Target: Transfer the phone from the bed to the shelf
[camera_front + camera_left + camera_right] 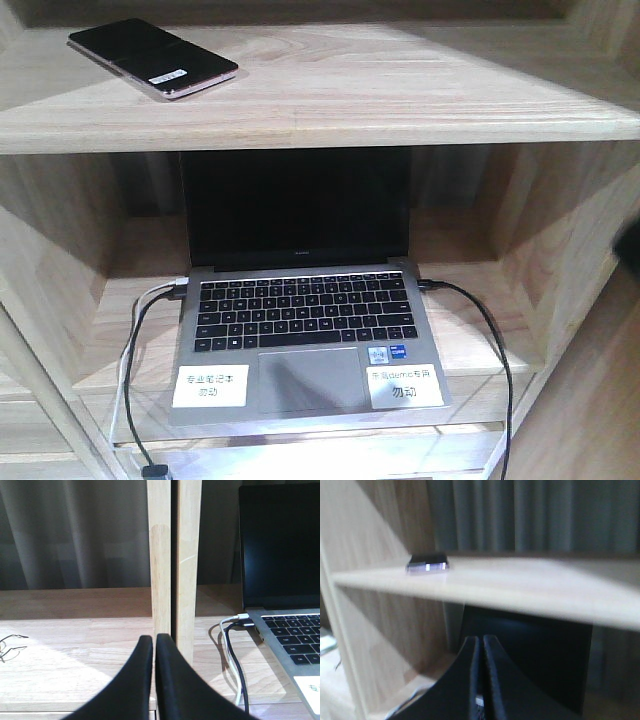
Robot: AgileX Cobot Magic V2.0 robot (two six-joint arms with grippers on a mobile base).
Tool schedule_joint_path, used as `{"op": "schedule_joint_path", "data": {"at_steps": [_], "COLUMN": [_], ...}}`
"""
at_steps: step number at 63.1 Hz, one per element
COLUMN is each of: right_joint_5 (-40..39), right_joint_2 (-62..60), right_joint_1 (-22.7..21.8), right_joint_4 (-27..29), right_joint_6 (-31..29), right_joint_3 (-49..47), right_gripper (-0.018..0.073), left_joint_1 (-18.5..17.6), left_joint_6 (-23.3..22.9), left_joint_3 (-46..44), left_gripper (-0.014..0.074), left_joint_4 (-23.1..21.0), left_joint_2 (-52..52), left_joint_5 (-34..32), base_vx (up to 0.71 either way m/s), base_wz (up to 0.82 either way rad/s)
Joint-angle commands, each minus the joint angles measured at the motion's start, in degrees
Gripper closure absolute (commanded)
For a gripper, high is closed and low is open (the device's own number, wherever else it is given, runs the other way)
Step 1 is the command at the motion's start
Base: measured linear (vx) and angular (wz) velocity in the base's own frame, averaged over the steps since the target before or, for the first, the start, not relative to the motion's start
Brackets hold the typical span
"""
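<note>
The phone (152,57) lies flat on the upper shelf (380,85) at its left end, black with a pinkish edge and a white sticker. In the right wrist view the phone (427,563) shows edge-on upon the shelf (530,587), up and left of my right gripper (481,640), which is shut and empty in front of the laptop screen. My left gripper (154,641) is shut on nothing, low over the lower board, facing a wooden upright (174,560). The bed is out of view. Only the right gripper shows in the front view.
An open silver laptop (300,330) with black screen sits in the lower compartment, white and black cables (140,340) plugged at its left and a black cable (490,340) at its right. Eyeglasses (10,647) lie on the lower board at far left. Grey curtains hang behind.
</note>
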Motion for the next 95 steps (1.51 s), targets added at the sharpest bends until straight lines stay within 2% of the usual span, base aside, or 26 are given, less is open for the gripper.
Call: {"op": "schedule_joint_path", "data": {"at_steps": [1, 23, 80, 87, 95], "right_joint_5": [-3.1, -2.8, -3.5, -4.4, -4.9], "right_joint_2": [-2.5, -5.5, -5.4, -5.5, -5.5], "right_joint_1": [-0.3, -0.3, -0.3, -0.3, -0.3], "right_joint_4": [0.7, 0.7, 0.4, -5.4, -20.2], "right_joint_6": [-0.1, -0.1, 0.3, 4.3, 16.2], "right_joint_3": [1.9, 9.7, 9.7, 9.7, 9.7], "right_gripper": [0.0564, 0.0564, 0.0564, 0.0564, 0.0564], "left_joint_1": [0.0, 0.0, 0.0, 0.0, 0.0], "left_joint_6": [0.0, 0.0, 0.0, 0.0, 0.0], "left_joint_3": [0.4, 0.4, 0.4, 0.4, 0.4], "left_gripper": [0.0595, 0.0595, 0.0595, 0.0595, 0.0595], "left_joint_4": [-0.5, -0.5, -0.5, -0.5, -0.5], "left_joint_2": [-0.5, -0.5, -0.5, -0.5, -0.5], "left_joint_5": [-4.0, -4.0, -4.0, -4.0, -4.0], "base_vx": [0.0, 0.0, 0.0, 0.0, 0.0], "base_wz": [0.0, 0.0, 0.0, 0.0, 0.0]}}
